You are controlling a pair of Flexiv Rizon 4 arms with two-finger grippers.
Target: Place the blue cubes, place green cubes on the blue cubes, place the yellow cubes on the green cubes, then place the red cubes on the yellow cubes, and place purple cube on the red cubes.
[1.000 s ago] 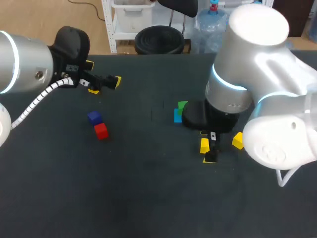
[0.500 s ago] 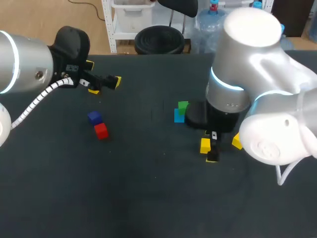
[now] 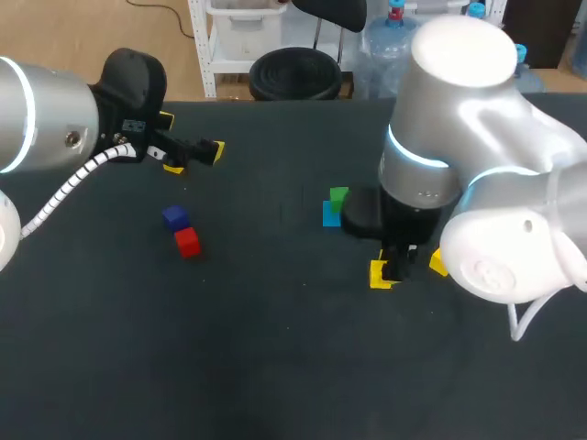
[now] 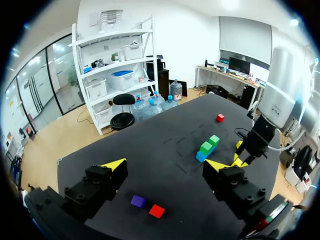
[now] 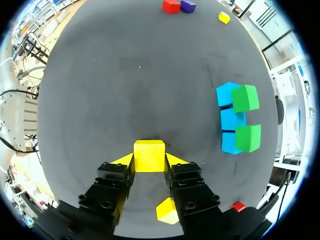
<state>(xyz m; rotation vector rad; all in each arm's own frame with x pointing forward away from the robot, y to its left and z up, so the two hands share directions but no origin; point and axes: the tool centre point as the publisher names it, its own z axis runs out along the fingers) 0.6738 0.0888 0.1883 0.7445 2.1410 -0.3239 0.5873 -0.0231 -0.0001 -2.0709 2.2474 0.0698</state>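
Right jaws low over worktop (image 3: 275, 367), clamped on yellow cube (image 5: 149, 156); second yellow cube (image 5: 167, 211) under wrist. Step: yellow layer. Next, likely: lift, carry to 11 o'clock, seat squarely on green cubes (image 5: 245, 98) atop blue cubes (image 5: 229, 94). Red cube (image 3: 187, 242), purple cube (image 3: 175, 217) at 9 o'clock. Left jaws wide, empty, 10 o'clock.

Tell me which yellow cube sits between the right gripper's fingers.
The upright yellow cube, inside the right gripper; the tilted yellow cube lies loose beneath it.
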